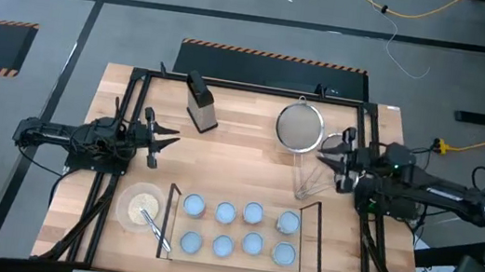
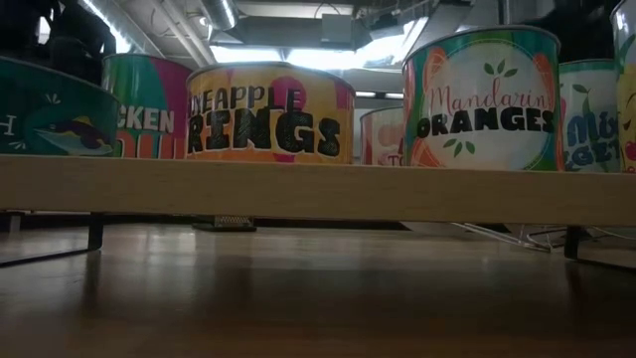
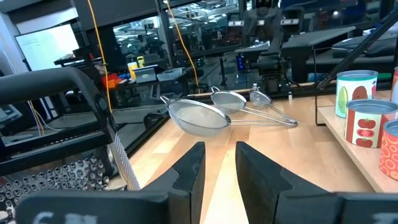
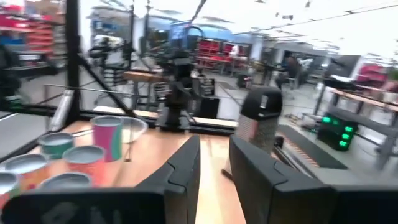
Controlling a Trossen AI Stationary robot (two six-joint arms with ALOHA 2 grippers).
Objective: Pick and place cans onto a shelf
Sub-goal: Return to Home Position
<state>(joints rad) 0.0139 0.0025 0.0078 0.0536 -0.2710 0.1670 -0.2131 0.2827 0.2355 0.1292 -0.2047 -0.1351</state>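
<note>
Your left gripper is sitting at the left of the frame, mid-height, over the edge of the table. Its fingers are parted with a clear gap and there's nothing between them. The right gripper mirrors it on the right side at about the same height, also spread open and holding nothing.

Count-wise, you've got eight cans, and all eight are on the shelf at the lower centre of the frame. They're in two rows of four, tops up, none lying loose on the table. From table level you can read a couple of the front labels: pineapple rings and mandarin oranges, standing upright on the board.

Other stuff:
- One pale bowl sits just left of the shelf, with one utensil leaning out of it toward the shelf.
- One dark box grater stands in the upper middle.
- Three mesh strainers are bunched together at the upper right, just in front of the right gripper. The biggest one is farthest up the frame.
</note>
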